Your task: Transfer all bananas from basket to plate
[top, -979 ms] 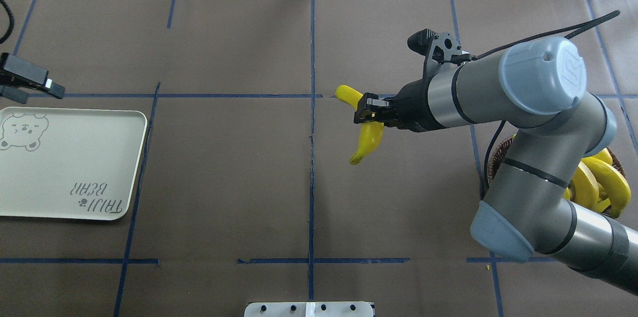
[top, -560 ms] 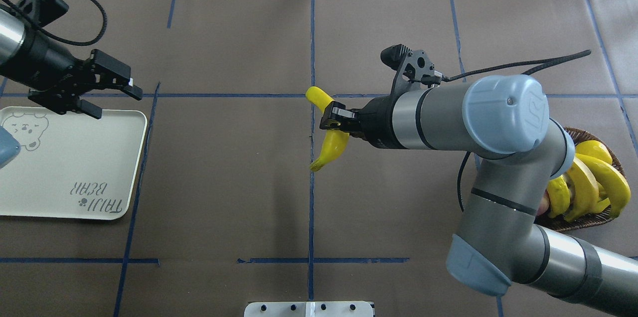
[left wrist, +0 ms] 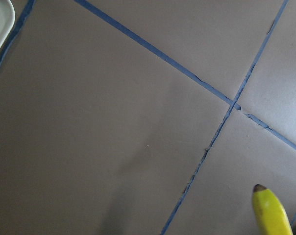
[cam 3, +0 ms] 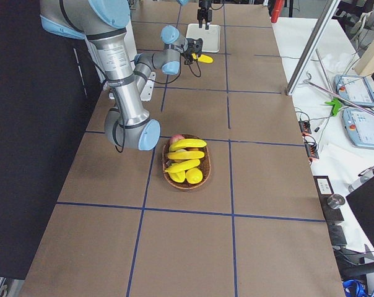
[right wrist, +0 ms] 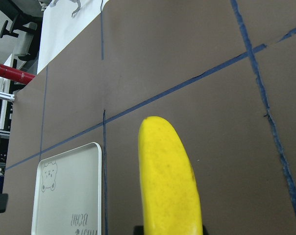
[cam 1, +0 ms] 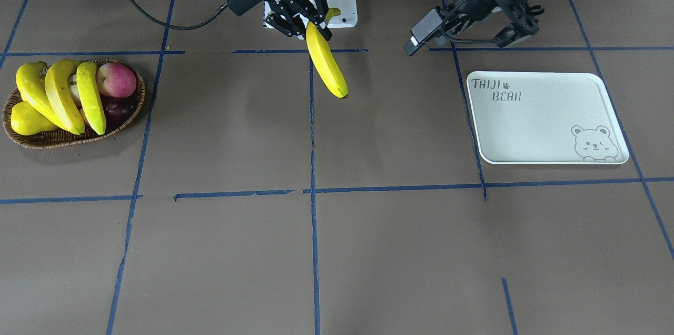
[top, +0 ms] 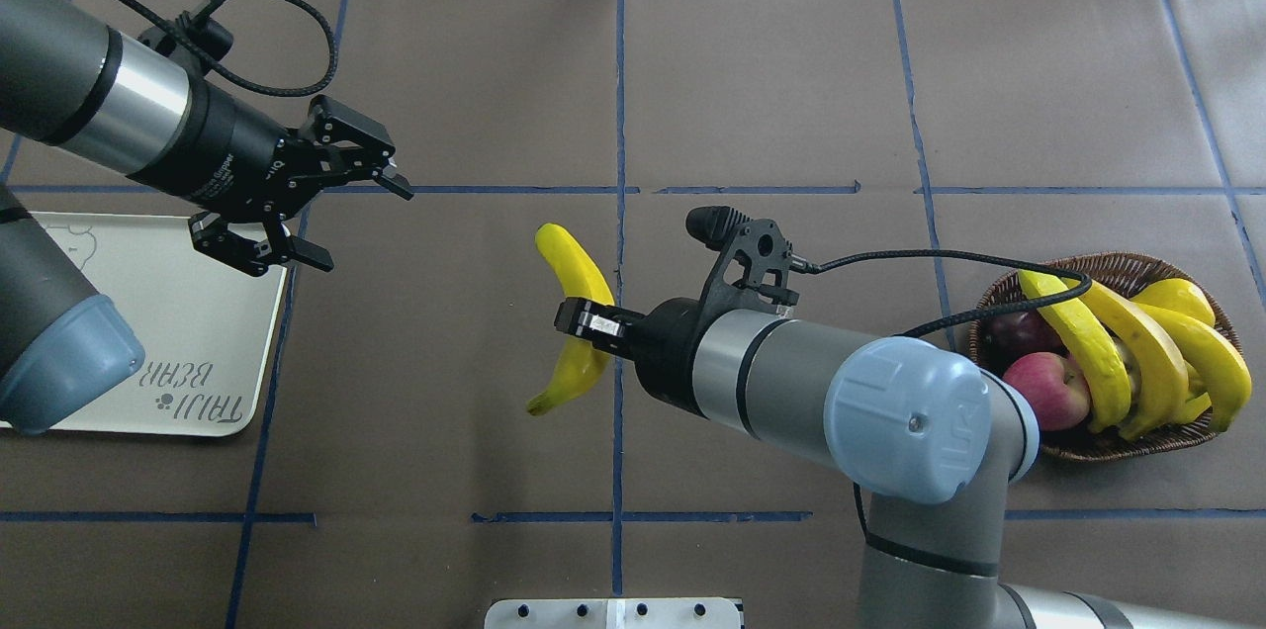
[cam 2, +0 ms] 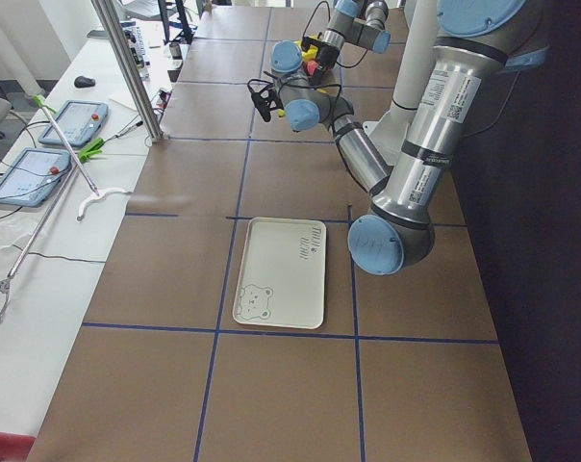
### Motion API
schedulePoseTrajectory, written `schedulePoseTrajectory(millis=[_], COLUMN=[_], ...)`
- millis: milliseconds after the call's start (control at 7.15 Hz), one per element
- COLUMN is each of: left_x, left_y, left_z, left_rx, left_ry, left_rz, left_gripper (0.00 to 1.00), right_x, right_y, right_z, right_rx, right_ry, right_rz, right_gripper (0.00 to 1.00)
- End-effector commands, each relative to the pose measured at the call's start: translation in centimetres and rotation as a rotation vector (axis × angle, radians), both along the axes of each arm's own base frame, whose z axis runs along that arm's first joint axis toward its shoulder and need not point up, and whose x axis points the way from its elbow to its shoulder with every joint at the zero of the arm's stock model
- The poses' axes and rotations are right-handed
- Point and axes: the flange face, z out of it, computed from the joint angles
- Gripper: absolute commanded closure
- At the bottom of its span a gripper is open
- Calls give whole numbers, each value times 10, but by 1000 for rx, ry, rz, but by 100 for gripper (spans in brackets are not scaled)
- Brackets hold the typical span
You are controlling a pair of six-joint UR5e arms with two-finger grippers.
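My right gripper (top: pixel 586 318) is shut on a yellow banana (top: pixel 566 258) and holds it above the table just left of the centre line; it also shows in the front view (cam 1: pixel 327 69) and fills the right wrist view (right wrist: pixel 170 181). My left gripper (top: pixel 356 219) is open and empty, above the table by the right edge of the white "TAIJI BEAR" plate (top: pixel 178 313). The plate holds nothing (cam 1: pixel 537 119). The wicker basket (top: pixel 1113 263) at the far right holds three more bananas (top: pixel 1137 342). The held banana's tip shows in the left wrist view (left wrist: pixel 270 210).
The basket (cam 1: pixel 52 140) also holds a red apple (cam 1: pixel 118 79), a dark plum (cam 1: pixel 113 108) and a yellow pear (cam 1: pixel 26 119). Blue tape lines grid the brown table. A white mount plate (top: pixel 613 613) sits at the near edge.
My right arm has carried the banana left across the centre line and nearer the robot. My left arm has swung in from the left, past the plate's right edge, still open.
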Motion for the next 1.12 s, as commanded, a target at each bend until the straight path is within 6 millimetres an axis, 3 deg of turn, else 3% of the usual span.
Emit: schedulePoseTrajectory(millis=[0,140,420,839,979], left_x=[31,53,84,105,113], left_y=[15,21,24,37,41], left_z=[-21,-35,-33,-30,-30], left_rx=[-29,-9,-29,-27,-21], left_ry=[22,27,2,-10,-18], left_rz=[35,42,33,55,45], left_gripper=[1,1,1,1,7], right_x=[-9,-16,-19,-20,-20], right_y=[20,37,48,49,49], right_z=[-13,-12,-16,-24,-24], right_rx=[22,37,45,54,54], right_ry=[-42,-63,-72,-82,-81], right_rz=[10,20,8,10,11], right_gripper=[100,100,100,100,100])
